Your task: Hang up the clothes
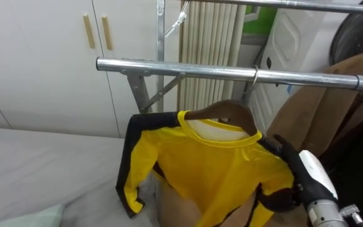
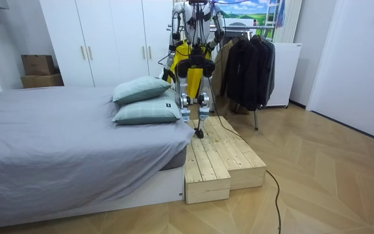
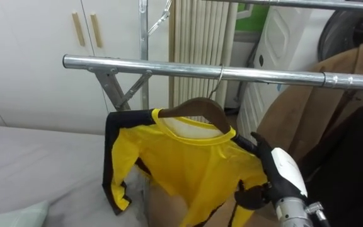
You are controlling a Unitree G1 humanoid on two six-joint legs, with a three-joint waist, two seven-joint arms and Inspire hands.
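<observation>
On the metal rail in front of the robot hangs the yellow shirt with black sleeves. It is carried by a brown wooden hanger, whose hook seems to lie over the rail. Below it, to the left, is the bed, and a brown coat hangs just beside it on the right.

The right hand is at the right shoulder of the shirt. Its dark fingers lie over the top of the shoulder and the thumb comes from below, but it is opening and appears to let go of the cloth together with the end of the hanger.

I judge the shirt to be light, thin and quite limp; it keeps no shape of its own and takes it only from the hanger. Such cloth probably slides easily on smooth wood, so a pull on a sleeve or the hem alone could drag it off one side. The better place to hold is the stiff part: the shoulder end, where wood lies under the cloth, or the neck near the hook. The hanger may swing when it is let go, so a gentle release would be wise.
</observation>
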